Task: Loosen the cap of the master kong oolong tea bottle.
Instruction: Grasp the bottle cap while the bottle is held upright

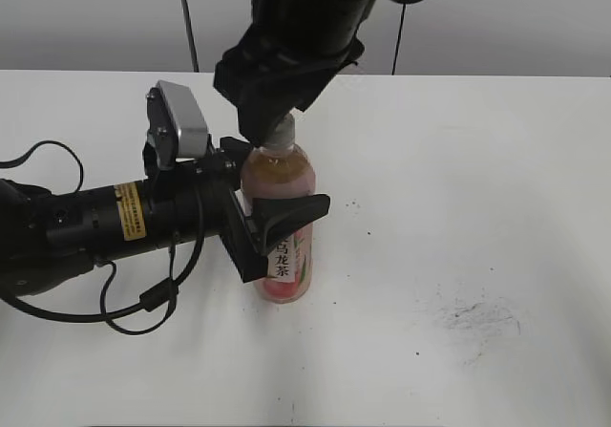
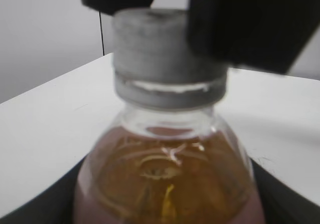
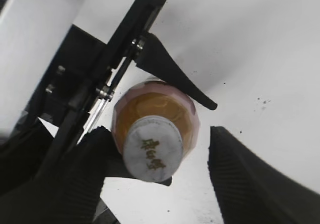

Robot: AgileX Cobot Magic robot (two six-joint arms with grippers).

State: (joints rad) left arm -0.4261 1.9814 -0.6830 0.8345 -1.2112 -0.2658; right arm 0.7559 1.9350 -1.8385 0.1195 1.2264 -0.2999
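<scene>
The master kong oolong tea bottle (image 1: pixel 286 255) stands upright on the white table, amber-pink tea with a pink label. My left gripper (image 1: pixel 272 198) comes in from the left and is shut on the bottle's body; in the left wrist view the bottle (image 2: pixel 165 174) fills the frame between its dark fingers. The white cap (image 1: pixel 279 137) sits on the neck. My right gripper (image 1: pixel 272 121) hangs over it from above. In the right wrist view the right gripper (image 3: pixel 157 134) is open, its fingers on either side of the cap (image 3: pixel 152 150), with a clear gap on the right. The cap (image 2: pixel 160 58) looks seated.
The left arm's black body and a looped cable (image 1: pixel 124 303) hang above the table at the left. Dark smudges (image 1: pixel 477 314) mark the table at the right. A thin pole (image 1: pixel 189 16) stands behind the table's far edge.
</scene>
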